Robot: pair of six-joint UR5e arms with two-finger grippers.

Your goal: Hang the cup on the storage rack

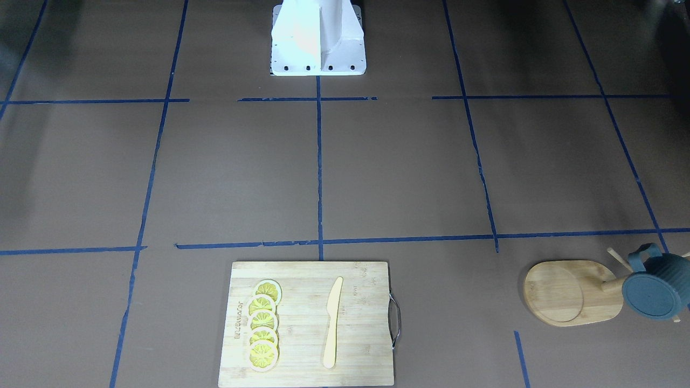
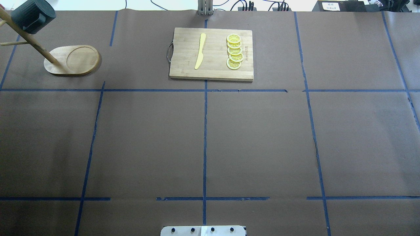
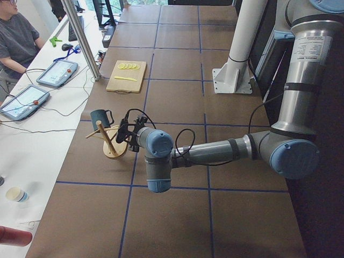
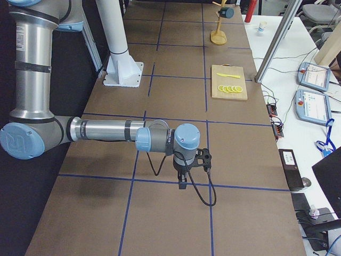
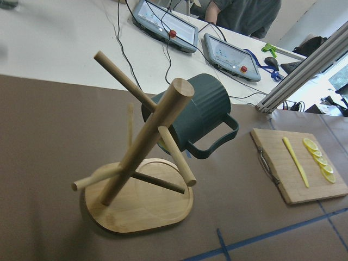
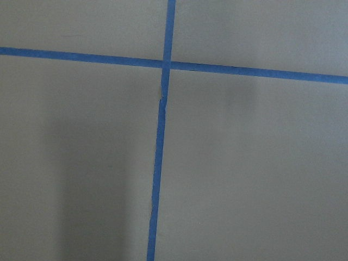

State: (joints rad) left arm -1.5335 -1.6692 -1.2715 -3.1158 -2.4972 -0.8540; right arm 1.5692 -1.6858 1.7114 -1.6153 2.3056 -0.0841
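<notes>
The cup (image 5: 190,117) is off the worktop (image 1: 377,178), high on the storage rack (image 5: 138,204). It lies tilted against the post (image 5: 147,141), mouth towards it, handle (image 5: 217,142) out to the side. We cannot tell whether a peg runs through the handle or into the mouth. By our reading the hanging is as good as done.

We judge the cup stiff, fairly heavy for its size and breakable, with a matte finish. The ribbed lower body would slip least. To reseat it, we would take it across those ribs or pinch the wall at the rim, leaving the handle clear for a peg.

The left pincer (image 3: 122,133) hovers near the rack, apart from the cup. The right pincer (image 4: 182,182) hangs over bare worktop, well away from the rack. Both are wide open.

Well apart from the rack lies a cutting board (image 1: 302,323) carrying a yellow knife (image 1: 332,322) and lemon slices (image 1: 263,326).
</notes>
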